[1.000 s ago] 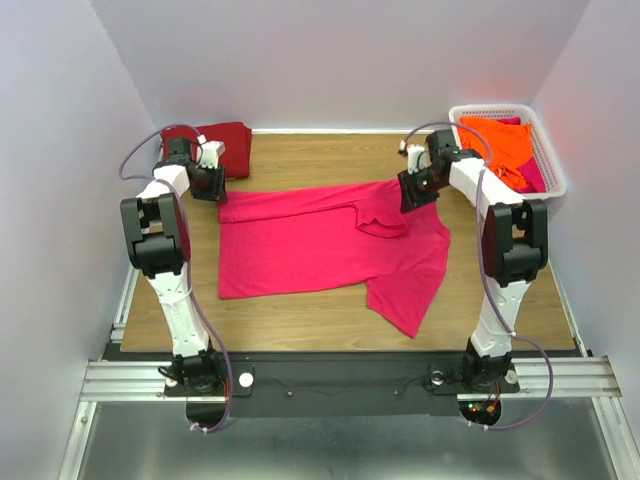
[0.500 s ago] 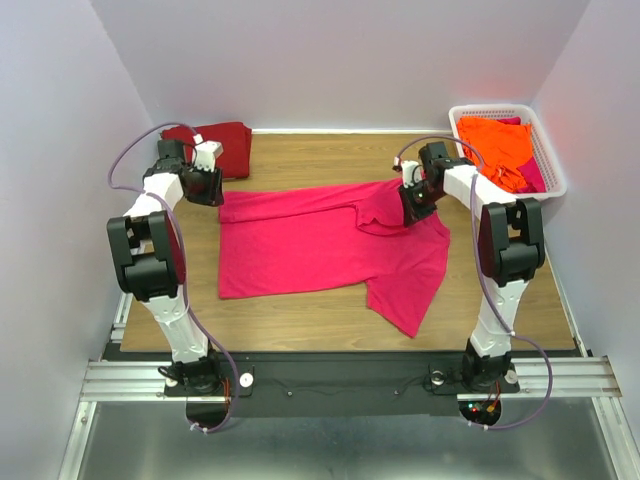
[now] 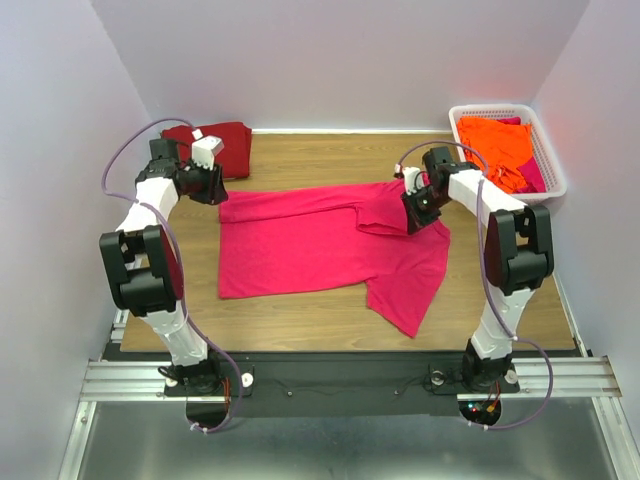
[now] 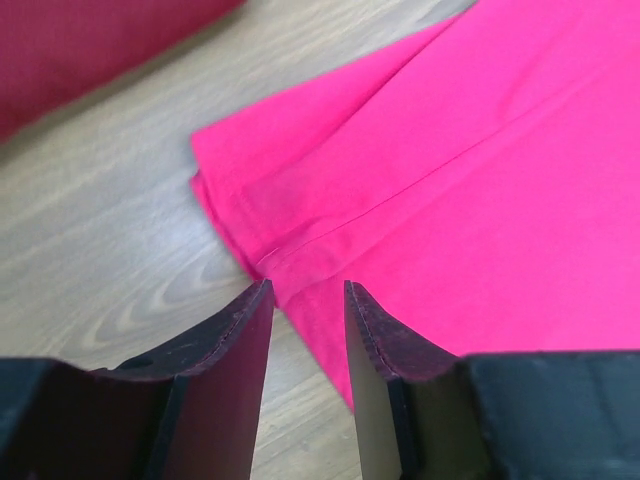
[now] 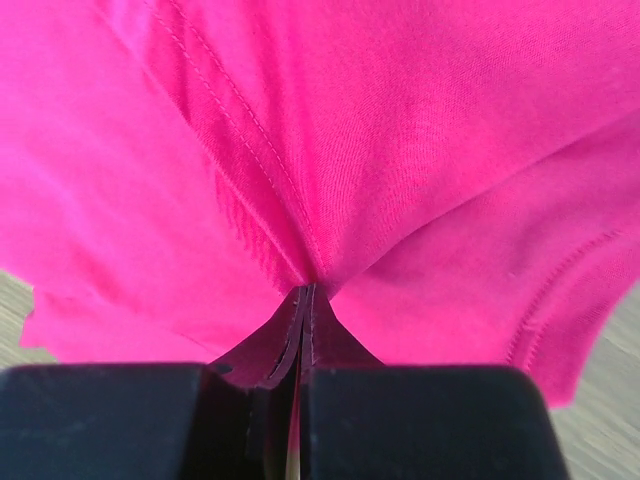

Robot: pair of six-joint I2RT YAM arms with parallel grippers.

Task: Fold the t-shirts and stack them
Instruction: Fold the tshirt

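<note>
pink-red t-shirt (image 3: 320, 245): spread mid-table, partly folded.
right gripper (image 5: 303, 300): clamped tight on a bunched fold near the shirt's far right.
left gripper (image 4: 306, 292): jaws half apart over the shirt's far-left corner, nothing clamped.

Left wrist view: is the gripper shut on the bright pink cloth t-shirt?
No, the left gripper is open, with the pink t-shirt visible between its fingers.

Since a second ago: right tool (image 3: 416, 212) dropped from above far-right shoulder of pink-red t-shirt (image 3: 300, 245) onto cloth. Its jaws went from apart to pinched tight on a fold. Elbow of right arm (image 3: 512, 245) swung right. Elbow of left arm (image 3: 140, 268) swung out left and nearer. The left tool (image 3: 212, 190) nudged slightly left by shirt's far-left corner.
</note>
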